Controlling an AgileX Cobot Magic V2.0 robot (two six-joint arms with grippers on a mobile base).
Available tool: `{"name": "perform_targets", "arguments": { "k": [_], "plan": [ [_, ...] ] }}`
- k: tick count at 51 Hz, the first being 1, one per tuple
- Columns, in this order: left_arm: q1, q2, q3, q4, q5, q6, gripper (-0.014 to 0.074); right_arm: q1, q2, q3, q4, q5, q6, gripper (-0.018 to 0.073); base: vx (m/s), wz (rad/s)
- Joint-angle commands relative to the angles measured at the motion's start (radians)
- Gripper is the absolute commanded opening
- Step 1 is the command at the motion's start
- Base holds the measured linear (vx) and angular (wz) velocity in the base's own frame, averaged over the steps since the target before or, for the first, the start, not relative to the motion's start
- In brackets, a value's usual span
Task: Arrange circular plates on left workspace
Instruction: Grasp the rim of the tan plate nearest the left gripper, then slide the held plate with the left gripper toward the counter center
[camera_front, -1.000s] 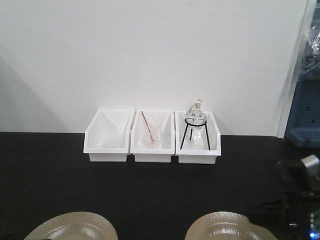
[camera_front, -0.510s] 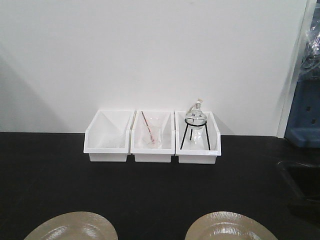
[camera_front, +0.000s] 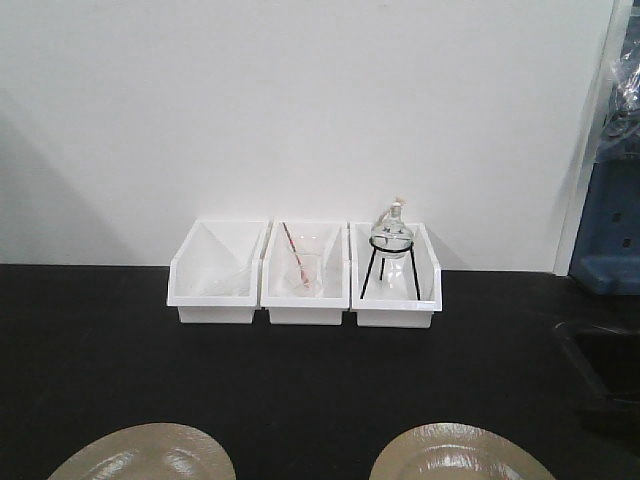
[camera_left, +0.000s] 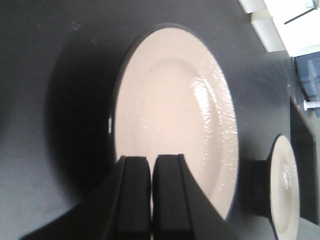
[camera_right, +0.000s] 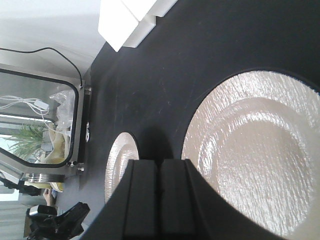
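Two round glossy beige plates lie flat on the black countertop (camera_front: 100, 350) at the front edge of the front view: the left plate (camera_front: 140, 458) and the right plate (camera_front: 462, 455). In the left wrist view the left plate (camera_left: 175, 115) fills the middle and the other plate (camera_left: 285, 186) shows at the right. My left gripper (camera_left: 151, 161) is shut and empty over the left plate's near rim. In the right wrist view the right plate (camera_right: 255, 150) is large and the other plate (camera_right: 118, 162) lies beyond. My right gripper (camera_right: 160, 165) is shut and empty beside the right plate.
Three white bins stand in a row at the back wall: an empty one (camera_front: 215, 272), one with a glass beaker and rod (camera_front: 305, 272), one with a flask on a black stand (camera_front: 393, 262). A sunken black sink (camera_front: 610, 375) lies at the right.
The right arm, seen at the right edge of the front view a second ago, has mostly left that view. The plates have not moved.
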Motion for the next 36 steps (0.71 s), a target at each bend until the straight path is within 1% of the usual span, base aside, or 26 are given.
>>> {"name": "perform_targets", "arguments": {
  "k": [1, 5, 9, 13, 16, 20, 26, 29, 31, 34, 36],
  "plan": [
    [0.001, 0.002, -0.027, -0.042, 0.023, 0.004, 0.0345, -0.007, -0.028, -0.028, 0.062, 0.06, -0.012, -0.0003, 0.0, 0.0],
    [-0.003, 0.027, -0.027, -0.045, 0.008, 0.005, 0.0423, -0.007, -0.028, -0.028, 0.057, 0.06, -0.012, -0.0003, 0.0, 0.0],
    [-0.035, 0.057, -0.027, -0.045, -0.021, 0.012, 0.0474, -0.007, -0.028, -0.028, 0.047, 0.059, -0.012, -0.0003, 0.0, 0.0],
    [-0.079, 0.093, -0.027, -0.045, -0.05, 0.033, 0.0486, -0.007, -0.028, -0.028, 0.045, 0.056, -0.012, -0.0003, 0.0, 0.0],
    [-0.114, 0.116, -0.027, -0.061, -0.065, 0.047, 0.0485, -0.007, -0.028, -0.028, 0.045, 0.056, -0.012, -0.0003, 0.0, 0.0],
    [-0.153, 0.147, -0.027, -0.103, -0.074, 0.051, 0.0485, -0.007, -0.028, -0.028, 0.044, 0.056, -0.012, -0.0003, 0.0, 0.0],
    [-0.208, 0.188, -0.027, -0.191, -0.075, 0.082, 0.0484, -0.007, -0.028, -0.028, 0.044, 0.056, -0.012, -0.0003, 0.0, 0.0],
    [-0.228, 0.206, -0.027, -0.224, -0.079, 0.083, 0.0464, -0.007, -0.028, -0.028, 0.044, 0.056, -0.012, -0.0003, 0.0, 0.0],
    [-0.24, 0.218, -0.027, -0.247, -0.079, 0.083, 0.0428, -0.007, -0.028, -0.028, 0.042, 0.056, -0.012, -0.0003, 0.0, 0.0],
    [-0.254, 0.228, -0.027, -0.265, -0.077, 0.082, 0.0343, -0.007, -0.028, -0.028, 0.04, 0.056, -0.012, -0.0003, 0.0, 0.0],
    [-0.261, 0.232, -0.027, -0.273, -0.076, 0.081, 0.027, -0.007, -0.028, -0.028, 0.039, 0.056, -0.012, -0.0003, 0.0, 0.0]
  ]
}}
